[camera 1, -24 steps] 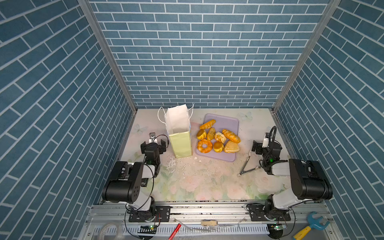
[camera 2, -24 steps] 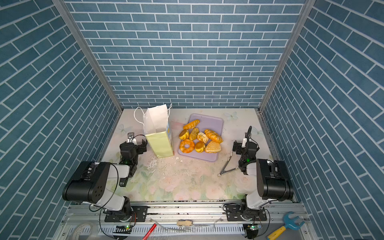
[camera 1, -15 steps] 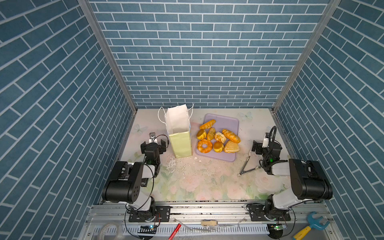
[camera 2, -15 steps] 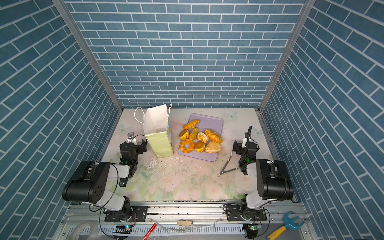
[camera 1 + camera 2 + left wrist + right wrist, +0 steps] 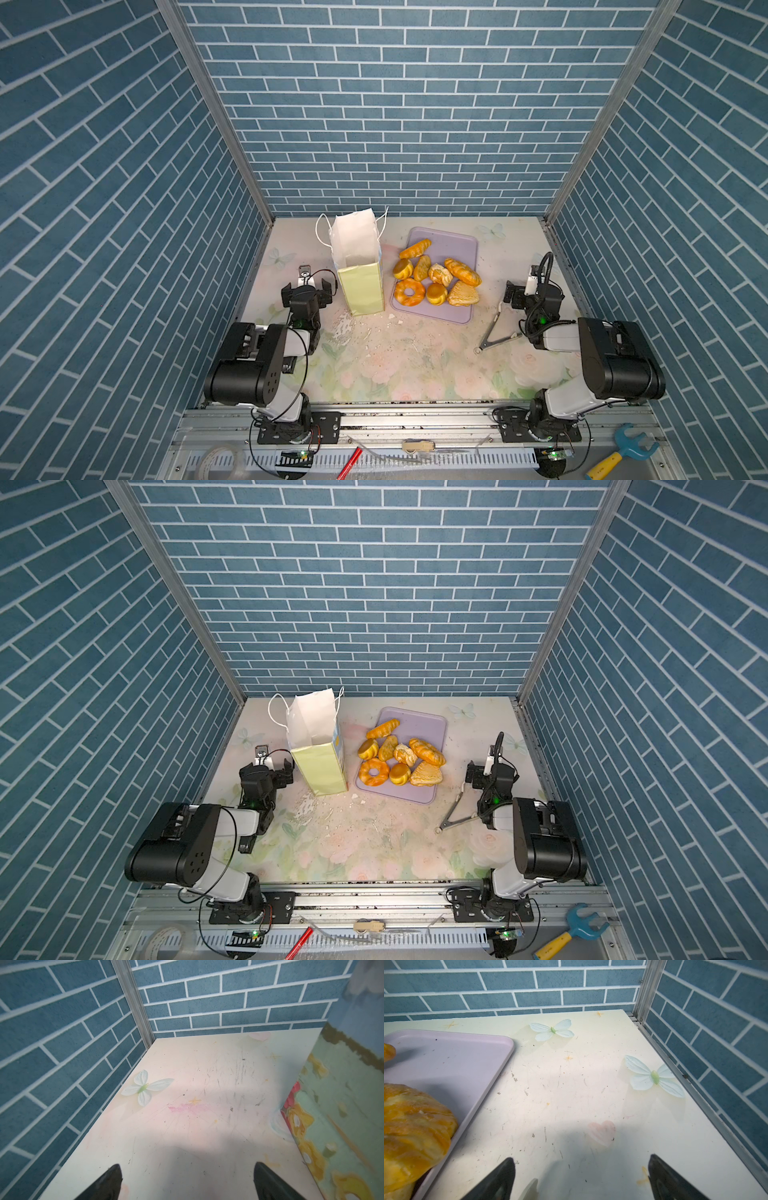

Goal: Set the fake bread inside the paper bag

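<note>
- The bread [image 5: 409,292] lies on the tray [image 5: 455,245]: eight pieces in both top views, bunched toward the tray's near half, with one long piece farther back.
- The bag [image 5: 359,266] stands upright on the table [image 5: 395,365], just left of the tray and not touching it, with its mouth open (white inside).
- The left gripper [image 5: 306,283] sits low, just beside the bag's left side. Its jaws are spread wide with nothing between them, and only bare table shows there in its wrist view [image 5: 187,1167]. The bag's printed side fills that view's edge.
- The right gripper [image 5: 530,291] is right of the tray, near the side wall. Its jaws are also spread wide and empty [image 5: 581,1158].
- Tongs [image 5: 492,332] lie on the table beside the right arm, apart from the tray.
</note>
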Robot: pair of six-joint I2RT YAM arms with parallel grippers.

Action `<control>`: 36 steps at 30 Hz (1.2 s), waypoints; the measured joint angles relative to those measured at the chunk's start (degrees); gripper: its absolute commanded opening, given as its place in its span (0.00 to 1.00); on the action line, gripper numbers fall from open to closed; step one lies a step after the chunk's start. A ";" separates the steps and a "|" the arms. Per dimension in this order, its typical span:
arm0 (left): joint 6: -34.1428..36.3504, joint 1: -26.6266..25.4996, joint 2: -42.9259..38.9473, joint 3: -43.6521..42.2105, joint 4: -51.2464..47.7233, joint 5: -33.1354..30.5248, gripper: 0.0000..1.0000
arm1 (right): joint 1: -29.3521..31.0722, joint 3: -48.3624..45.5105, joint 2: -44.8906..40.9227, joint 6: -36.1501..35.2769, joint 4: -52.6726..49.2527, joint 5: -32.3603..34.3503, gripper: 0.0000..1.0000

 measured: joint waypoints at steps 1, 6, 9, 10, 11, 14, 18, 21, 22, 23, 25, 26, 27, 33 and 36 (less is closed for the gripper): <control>0.00 0.00 0.00 0.00 0.00 0.00 0.99 | 0.00 0.00 0.00 0.00 0.00 -0.02 0.99; 0.02 0.00 0.00 0.00 0.00 0.00 1.00 | 0.00 0.00 0.00 0.00 0.00 0.02 0.99; 0.02 0.00 0.00 0.00 0.00 0.00 1.00 | 0.00 -0.02 0.00 0.00 0.13 0.24 0.96; 0.00 0.00 0.00 0.00 0.00 -0.04 1.00 | 0.00 -0.02 0.00 0.00 0.26 0.28 0.95; -0.02 0.00 -0.09 0.00 -0.11 -0.20 0.99 | 0.00 -0.04 -0.15 0.00 0.31 0.39 0.94; -0.09 0.07 -1.73 -0.02 -1.70 -0.20 0.99 | 0.00 -0.17 -3.15 0.04 -2.21 0.98 0.93; -0.81 0.72 -9.31 0.59 -8.33 0.00 1.00 | 0.00 0.72 -12.70 0.20 -9.27 1.86 0.93; -3.23 3.04 -17.38 4.42 -18.34 1.07 1.00 | 0.00 4.15 -19.04 1.20 -16.63 2.75 0.92; -4.26 4.00 -19.96 6.54 -21.84 1.42 1.00 | 0.02 6.16 -20.79 1.99 -19.96 3.15 0.91; -5.05 4.55 -21.64 8.24 -24.57 1.79 1.00 | 0.07 8.00 -21.92 2.60 -22.80 3.52 0.91; -6.60 5.49 -25.29 12.92 -32.30 2.69 1.00 | 0.17 12.24 -23.80 4.24 -29.29 4.26 0.90; -7.43 5.66 -26.88 15.76 -36.83 3.08 1.00 | 0.24 14.49 -24.48 5.27 -33.11 4.70 0.90; -8.17 5.81 -28.11 18.82 -41.79 3.52 1.00 | 0.42 17.49 -25.00 6.45 -37.35 5.16 0.89; -8.81 6.14 -33.46 31.45 -61.57 8.04 1.00 | 1.29 29.20 -25.42 10.64 -55.56 4.92 0.87; -7.96 6.16 -36.09 34.34 -68.74 10.75 1.00 | 2.34 32.48 -25.33 11.08 -62.36 3.69 0.85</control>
